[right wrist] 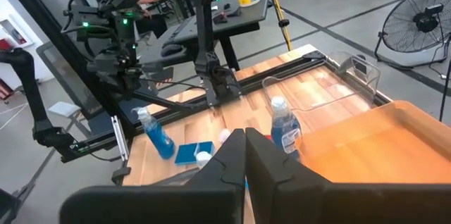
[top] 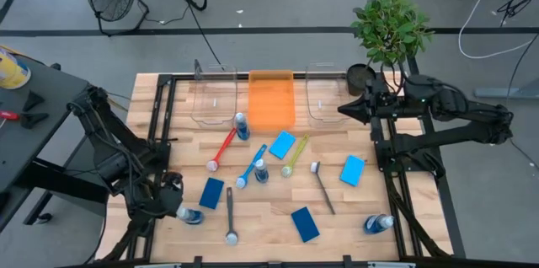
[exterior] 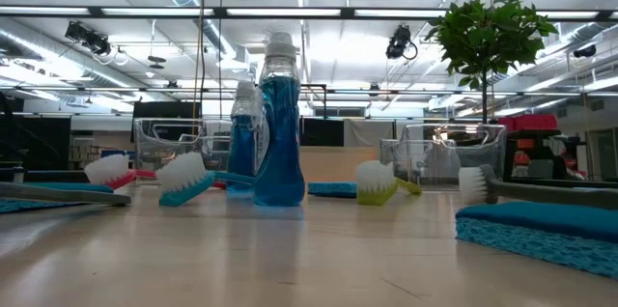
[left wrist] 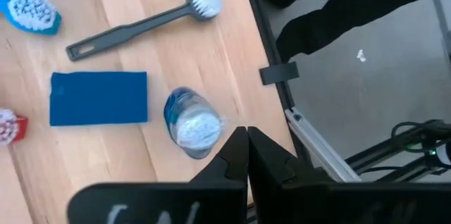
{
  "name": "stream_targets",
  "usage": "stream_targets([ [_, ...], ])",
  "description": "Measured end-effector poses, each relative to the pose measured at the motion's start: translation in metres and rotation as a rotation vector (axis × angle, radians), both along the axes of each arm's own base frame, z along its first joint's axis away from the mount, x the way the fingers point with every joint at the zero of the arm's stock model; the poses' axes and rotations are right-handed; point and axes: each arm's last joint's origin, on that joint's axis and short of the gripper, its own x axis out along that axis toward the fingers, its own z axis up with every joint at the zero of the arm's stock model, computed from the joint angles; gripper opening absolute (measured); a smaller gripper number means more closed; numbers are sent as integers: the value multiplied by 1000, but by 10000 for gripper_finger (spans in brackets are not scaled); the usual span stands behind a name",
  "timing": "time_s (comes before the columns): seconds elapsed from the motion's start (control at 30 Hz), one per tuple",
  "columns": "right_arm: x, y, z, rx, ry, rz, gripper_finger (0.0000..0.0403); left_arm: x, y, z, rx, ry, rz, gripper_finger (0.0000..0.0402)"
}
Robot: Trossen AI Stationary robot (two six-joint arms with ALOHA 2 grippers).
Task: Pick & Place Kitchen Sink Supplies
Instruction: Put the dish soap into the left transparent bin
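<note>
Blue sponges (top: 211, 192) (top: 282, 143) (top: 352, 169) (top: 305, 223) lie flat on the wooden table. Clear bottles of blue liquid stand upright (top: 242, 125) (top: 261, 169) (top: 189, 214) (top: 379, 223). A red (top: 222, 150), a blue (top: 251, 165), a yellow-green (top: 295, 155) and two dark grey brushes (top: 230, 215) (top: 323, 185) lie between them. My left gripper (left wrist: 246, 138) is shut and tilts down just beside the near-left bottle (left wrist: 192, 122), touching nothing I can see. My right gripper (right wrist: 245, 139) is shut, level and high over the far right of the table.
Two clear bins (top: 212, 95) (top: 327, 91) flank an orange bin (top: 271, 99) along the far edge. A potted plant (top: 392, 28) stands at the far right. Black frame rails (left wrist: 271, 76) run along the table's sides. Bare wood lies at the near middle (top: 265, 217).
</note>
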Motion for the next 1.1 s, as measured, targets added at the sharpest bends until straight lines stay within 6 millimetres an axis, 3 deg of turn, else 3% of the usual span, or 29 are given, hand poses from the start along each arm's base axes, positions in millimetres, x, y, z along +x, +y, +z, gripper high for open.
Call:
stream_targets([
  [0.33,2,0,-1,25,5,-6,11,2,0,1,-44,27,78,19],
  [0.5,3,0,-1,25,6,-8,11,1,0,0,-63,62,129,88],
  [0.87,10,-1,-4,23,32,-8,11,1,2,0,-60,68,180,291],
  [1.1,18,-1,-8,25,59,-8,11,5,-3,-10,8,101,211,322],
])
